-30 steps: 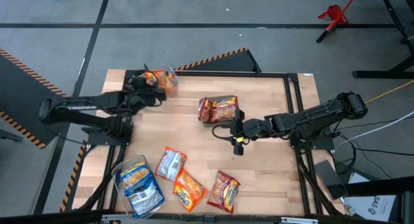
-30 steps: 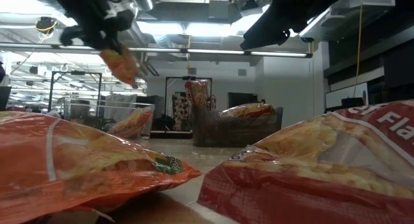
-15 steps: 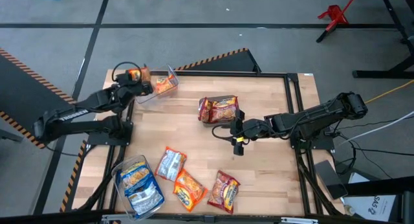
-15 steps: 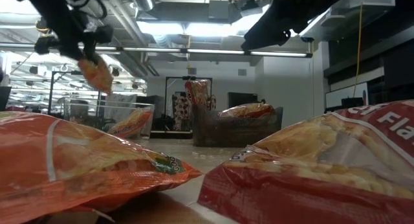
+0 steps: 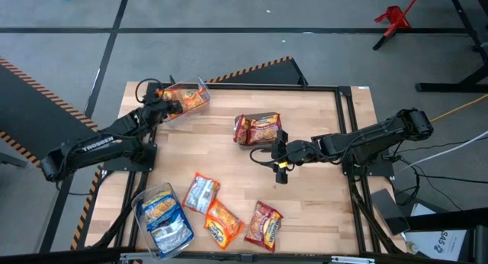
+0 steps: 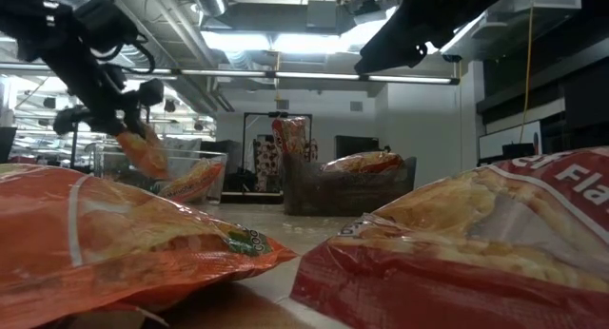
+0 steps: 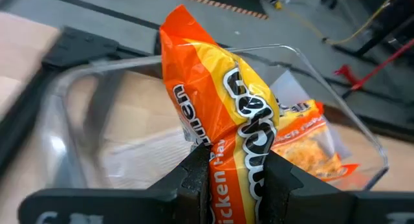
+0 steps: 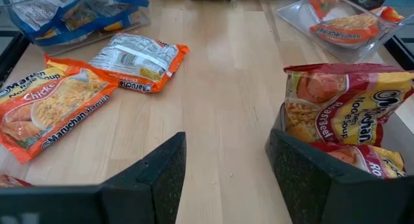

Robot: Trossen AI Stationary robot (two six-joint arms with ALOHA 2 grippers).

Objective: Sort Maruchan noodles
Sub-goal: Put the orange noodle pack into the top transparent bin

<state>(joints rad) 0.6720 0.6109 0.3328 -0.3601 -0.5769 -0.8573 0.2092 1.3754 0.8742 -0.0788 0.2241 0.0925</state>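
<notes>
Since a moment ago my left hand (image 7: pixel 236 175) has dropped toward the clear bin (image 5: pixel 200 89) at the desk's (image 5: pixel 320 127) far left corner, fingers clamped on an orange packet (image 7: pixel 223 120) hanging over another already inside. My right hand (image 8: pixel 226 162) hovers mid-desk, half open and empty, beside the red packets (image 8: pixel 343 114).

The high view looks straight down on your whole table (image 5: pixel 305 134). The low view sits at tabletop level, packets close against its lens, facing the far room. The left wrist view looks close into the clear bin (image 7: pixel 336 114) at 11 o'clock. The right wrist view faces across the table toward 9 o'clock and shares that bin (image 8: pixel 304 20).
</notes>
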